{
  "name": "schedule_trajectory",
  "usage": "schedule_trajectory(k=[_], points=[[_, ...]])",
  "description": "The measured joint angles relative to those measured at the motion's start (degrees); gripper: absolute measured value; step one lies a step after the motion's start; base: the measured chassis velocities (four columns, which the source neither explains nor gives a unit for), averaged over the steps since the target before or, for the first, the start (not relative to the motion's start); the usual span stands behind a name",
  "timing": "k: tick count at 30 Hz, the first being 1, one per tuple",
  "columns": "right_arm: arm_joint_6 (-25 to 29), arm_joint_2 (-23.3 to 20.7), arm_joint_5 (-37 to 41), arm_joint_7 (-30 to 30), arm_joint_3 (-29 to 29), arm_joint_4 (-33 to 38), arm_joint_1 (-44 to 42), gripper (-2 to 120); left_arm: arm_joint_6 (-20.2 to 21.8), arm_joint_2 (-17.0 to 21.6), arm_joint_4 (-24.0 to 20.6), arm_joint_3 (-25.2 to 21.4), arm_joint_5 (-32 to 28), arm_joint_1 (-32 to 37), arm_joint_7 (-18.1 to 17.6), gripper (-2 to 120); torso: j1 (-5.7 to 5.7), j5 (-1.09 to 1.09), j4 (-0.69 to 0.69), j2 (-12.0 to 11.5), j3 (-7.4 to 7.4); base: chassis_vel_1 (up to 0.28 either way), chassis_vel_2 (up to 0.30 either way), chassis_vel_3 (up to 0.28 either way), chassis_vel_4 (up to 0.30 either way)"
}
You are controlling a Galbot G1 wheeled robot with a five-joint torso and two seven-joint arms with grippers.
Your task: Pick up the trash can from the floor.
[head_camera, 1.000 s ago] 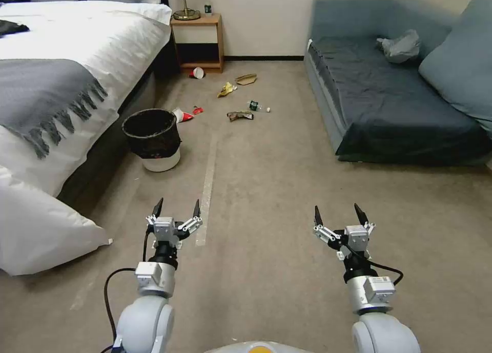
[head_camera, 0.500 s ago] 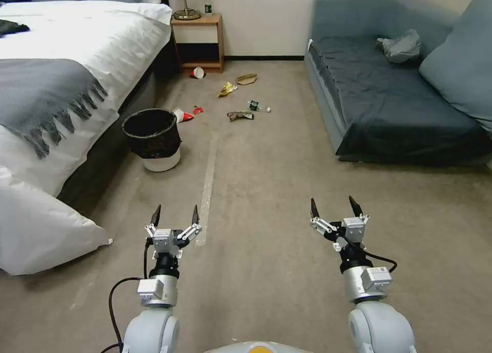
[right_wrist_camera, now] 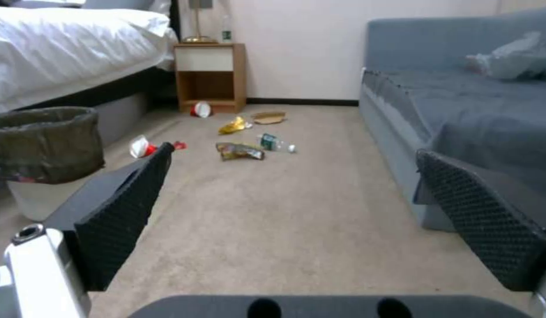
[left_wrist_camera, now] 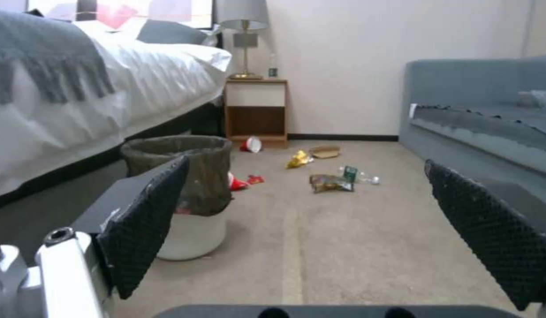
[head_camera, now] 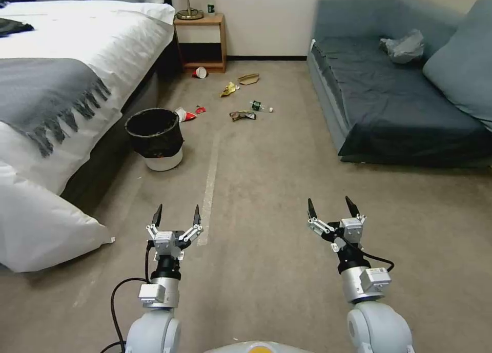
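The trash can (head_camera: pixel 155 138) is a small round white bin with a black liner folded over its rim. It stands upright on the carpeted floor (head_camera: pixel 266 179) beside the bed, and also appears in the left wrist view (left_wrist_camera: pixel 187 194) and the right wrist view (right_wrist_camera: pixel 43 154). My left gripper (head_camera: pixel 176 214) hovers open above the carpet, well short of the can and slightly to its right. Farther right, my right gripper (head_camera: pixel 333 207) is open too. Nothing is between either pair of fingers.
A bed (head_camera: pixel 66 86) with a grey throw runs along the left; a white pillow (head_camera: pixel 41 225) lies on the floor by it. A blue sofa (head_camera: pixel 400 97) fills the right. A nightstand (head_camera: pixel 201 38) stands at the back wall. Cups, wrappers and a bottle (head_camera: pixel 259 106) litter the carpet beyond the can.
The whole view has shifted slightly, so the camera moved. Both grippers have stayed almost in place, still open.
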Motion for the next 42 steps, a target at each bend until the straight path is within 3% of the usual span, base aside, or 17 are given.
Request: schedule_trajectory(k=[13, 42], points=[[0.3, 0.0, 0.8, 0.8, -0.1, -0.2, 0.2, 100, 0.1, -0.1, 0.1, 0.0, -0.5, 0.0, 0.1, 99, 0.00, 0.00, 0.01, 0.0, 0.00, 0.053, 0.051, 0.056, 0.053], [2.0, -0.3, 1.5, -4.5, 0.6, -2.9, 1.8, 100, -1.9, -0.4, 2.3, 0.5, -1.7, -1.6, 0.8, 99, 0.00, 0.00, 0.00, 0.0, 0.00, 0.001, 0.002, 0.001, 0.002]])
